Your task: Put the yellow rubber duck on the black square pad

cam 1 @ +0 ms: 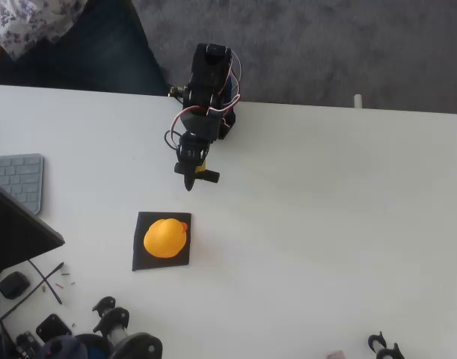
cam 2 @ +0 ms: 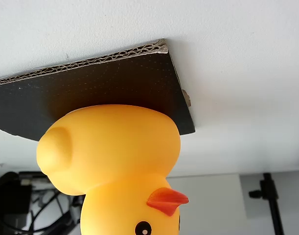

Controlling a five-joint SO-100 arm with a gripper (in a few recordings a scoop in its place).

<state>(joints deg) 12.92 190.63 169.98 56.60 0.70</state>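
office or hobby desk, white table, keyboard, laptop edge, grey carpet

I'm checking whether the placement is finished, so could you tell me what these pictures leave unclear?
- Claw, overhead view: narrow and dark from above, so open or shut is unclear.
- Black square pad, overhead view: the yellow rubber duck covers its middle.
- Duck, wrist view: top of the head cut off by the bottom edge.

No readable text, label, brand, number or sign was seen in either view, keyboard keys at the left edge of the overhead view were too small and blurred for any lettering to be made out
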